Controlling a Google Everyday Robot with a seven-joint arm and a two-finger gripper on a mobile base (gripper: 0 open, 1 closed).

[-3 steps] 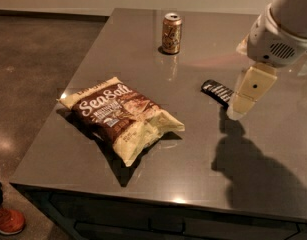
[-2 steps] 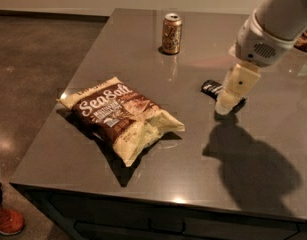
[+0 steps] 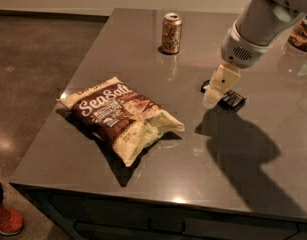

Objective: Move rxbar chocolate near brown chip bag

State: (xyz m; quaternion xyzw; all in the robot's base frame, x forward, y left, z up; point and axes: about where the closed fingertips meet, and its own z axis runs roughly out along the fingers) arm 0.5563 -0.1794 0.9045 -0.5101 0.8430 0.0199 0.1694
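Observation:
The rxbar chocolate (image 3: 233, 99), a small flat black bar, lies on the grey table right of centre, partly hidden behind my gripper. The brown chip bag (image 3: 119, 117), dark brown with white "Sea Salt" script and cream edges, lies at the table's left-centre. My gripper (image 3: 215, 91), cream-coloured, points down over the left end of the bar, well above the table. The bar sits well to the right of the bag, with bare table between them.
A tan soda can (image 3: 171, 32) stands upright at the back of the table (image 3: 233, 184). Another packet (image 3: 300, 34) lies at the far right edge. The table's left and front edges drop to the floor; a red shoe (image 3: 7, 220) is at the lower left.
My gripper has moved left and down, from the right of the bar to over its left end. The bar, bag and can have not moved.

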